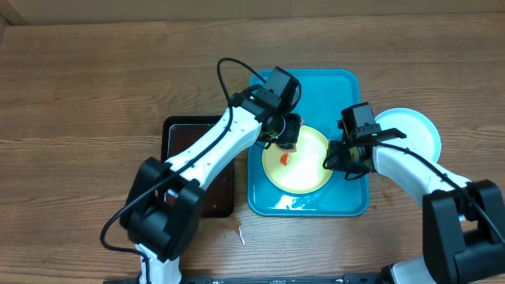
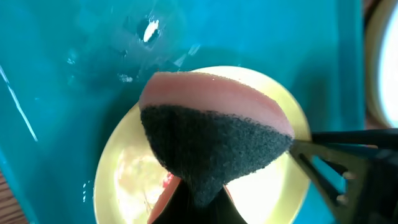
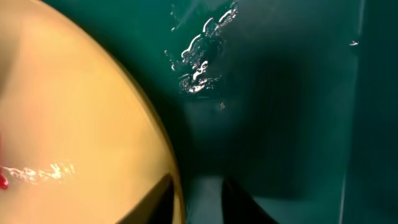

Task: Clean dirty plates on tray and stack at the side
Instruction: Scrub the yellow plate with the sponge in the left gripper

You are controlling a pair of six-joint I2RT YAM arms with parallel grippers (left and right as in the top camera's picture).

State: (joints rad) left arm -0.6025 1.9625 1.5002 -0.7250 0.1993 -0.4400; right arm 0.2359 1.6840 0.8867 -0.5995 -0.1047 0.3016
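Note:
A pale yellow-green plate (image 1: 304, 170) with a small red smear (image 1: 284, 160) lies on the turquoise tray (image 1: 347, 95). My left gripper (image 1: 288, 140) is shut on a pink sponge with a dark scouring face (image 2: 211, 146), held over the plate's (image 2: 273, 193) far-left part by the smear. My right gripper (image 1: 335, 156) is at the plate's right rim (image 3: 93, 124), one finger inside and one outside, closing on it. A pale blue-white plate (image 1: 410, 130) lies on the table right of the tray. A third plate is not in view.
A smaller black tray (image 1: 197, 130) with a dark inside sits left of the turquoise tray, under my left arm. Water drops lie on the turquoise tray (image 3: 199, 62) and near its front edge (image 1: 292, 203). Bare wooden table lies all around.

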